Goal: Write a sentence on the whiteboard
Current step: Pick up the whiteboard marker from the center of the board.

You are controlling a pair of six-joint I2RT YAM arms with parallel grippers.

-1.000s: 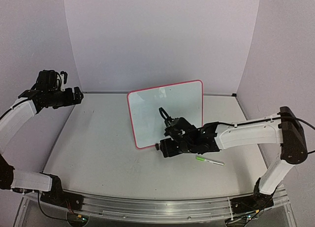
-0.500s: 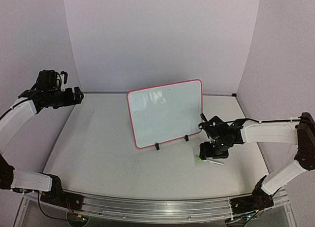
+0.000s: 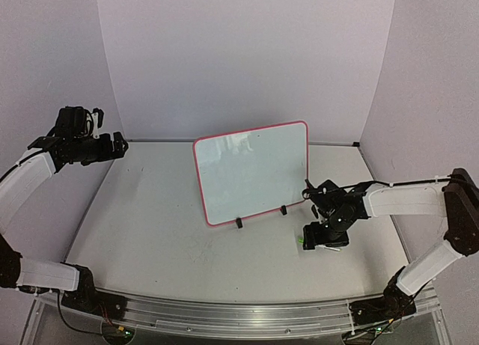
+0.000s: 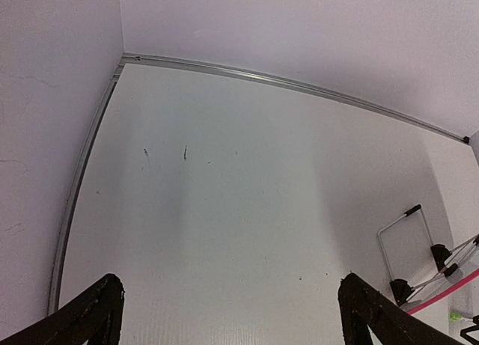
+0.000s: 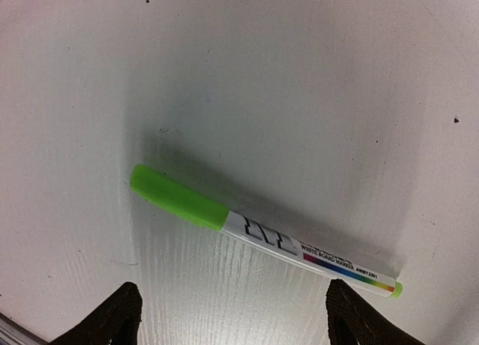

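So my right gripper [image 3: 317,237] is hanging low over the table [image 3: 165,233] with its jaws spread wide, nothing gripped. The green-capped marker [image 5: 254,229] lies flat on the table right under it, between the fingertips [image 5: 120,315], touching neither. My left gripper [image 3: 116,145] is up at the far left, also wide open and empty. The whiteboard [image 3: 254,176] stands propped on its little black feet mid-table, just left of my right gripper. I can't make out any lettering on it.
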